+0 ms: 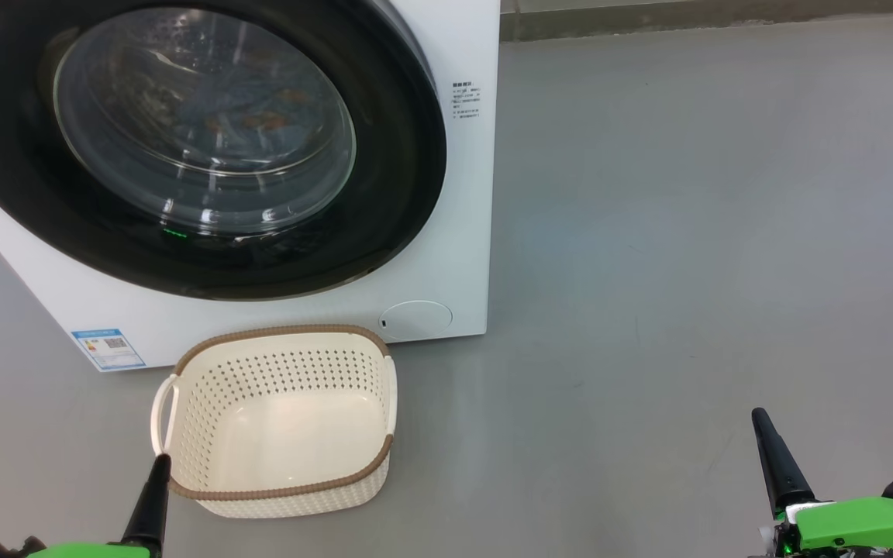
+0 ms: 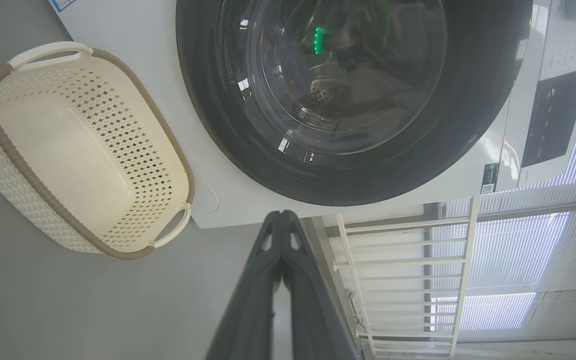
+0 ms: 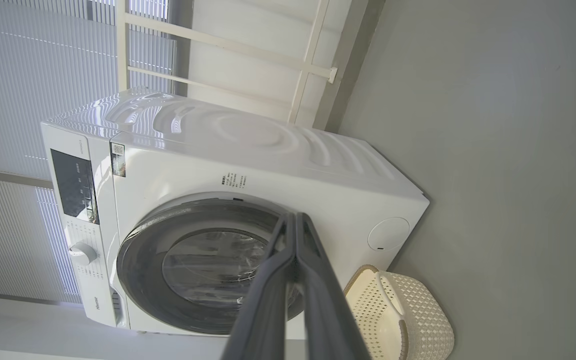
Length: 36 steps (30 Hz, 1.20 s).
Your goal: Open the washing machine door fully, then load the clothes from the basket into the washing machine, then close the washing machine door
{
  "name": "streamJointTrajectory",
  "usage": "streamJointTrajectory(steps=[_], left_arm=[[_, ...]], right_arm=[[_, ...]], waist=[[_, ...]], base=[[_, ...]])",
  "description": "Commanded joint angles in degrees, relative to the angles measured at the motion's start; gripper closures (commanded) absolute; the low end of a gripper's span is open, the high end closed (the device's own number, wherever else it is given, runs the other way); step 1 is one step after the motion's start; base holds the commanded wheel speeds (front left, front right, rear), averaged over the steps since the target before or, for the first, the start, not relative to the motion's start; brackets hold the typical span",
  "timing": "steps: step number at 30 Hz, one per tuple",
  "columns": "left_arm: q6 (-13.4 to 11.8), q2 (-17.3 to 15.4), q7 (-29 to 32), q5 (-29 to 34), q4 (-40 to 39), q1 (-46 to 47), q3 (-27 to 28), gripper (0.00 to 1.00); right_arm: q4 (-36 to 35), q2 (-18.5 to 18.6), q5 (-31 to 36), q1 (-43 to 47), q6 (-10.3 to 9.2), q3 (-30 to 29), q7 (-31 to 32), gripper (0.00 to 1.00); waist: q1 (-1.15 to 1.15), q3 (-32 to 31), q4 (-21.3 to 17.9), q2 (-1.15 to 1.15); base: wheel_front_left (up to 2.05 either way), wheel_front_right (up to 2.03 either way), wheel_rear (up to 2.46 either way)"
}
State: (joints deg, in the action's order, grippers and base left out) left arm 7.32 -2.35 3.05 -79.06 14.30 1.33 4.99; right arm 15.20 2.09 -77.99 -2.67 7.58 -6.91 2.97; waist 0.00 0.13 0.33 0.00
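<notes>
- Against the front of the washing machine (image 1: 446, 232), the washing machine door (image 1: 384, 194) sits shut, its glossy black rim flat on the white panel. The head view cuts off the door's top and left.
- Behind the door's glass, inside the machine, lie the clothes (image 1: 253, 116): blue fabric with orange-brown patches. Reflections blur them, and no single garment can be made out.
- Just before the machine's lower front edge stands the basket (image 1: 276, 332) on the grey floor (image 1: 687, 232), its bare cream bottom showing. Whether it touches the machine cannot be told.
- Left of the basket, on the machine's bottom corner, is a blue label (image 1: 108, 349), its print too small to read. A round cap (image 1: 415, 318) sits at the other bottom corner.
- Well away from the machine, the left gripper (image 1: 158, 465) has its fingers pressed together on nothing. In the head view its tip overlaps the basket's near corner, and contact cannot be judged. The left wrist view shows the fingers (image 2: 281, 215) meeting tip to tip.
- Far to the right of the machine, over bare floor, the right gripper (image 1: 760, 418) is likewise closed and holds nothing, as its wrist view confirms (image 3: 295, 216). Its body is cut off at the head view's edge.
</notes>
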Motion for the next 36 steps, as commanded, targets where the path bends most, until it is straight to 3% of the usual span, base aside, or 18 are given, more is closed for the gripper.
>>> streamJointTrajectory(steps=[1,19,36], left_arm=[[0.1,-0.6,0.5,-1.7,-1.1,2.8,1.5,1.0],[0.2,-0.5,3.5,-13.1,-0.3,4.9,1.5,1.0],[0.2,-0.5,3.5,-13.1,-0.3,4.9,1.5,1.0]], right_arm=[[-1.4,0.7,-2.0,-2.6,-0.04,0.7,0.5,1.0],[-1.2,0.8,-14.2,-3.5,-0.09,0.4,3.5,1.0],[-1.2,0.8,-14.2,-3.5,-0.09,0.4,3.5,1.0]], waist=[[0.0,0.0,0.0,0.0],[0.0,0.0,-0.3,0.0],[0.0,0.0,-0.3,0.0]], base=[[0.0,0.0,0.0],[0.0,0.0,0.0],[0.0,0.0,0.0]])
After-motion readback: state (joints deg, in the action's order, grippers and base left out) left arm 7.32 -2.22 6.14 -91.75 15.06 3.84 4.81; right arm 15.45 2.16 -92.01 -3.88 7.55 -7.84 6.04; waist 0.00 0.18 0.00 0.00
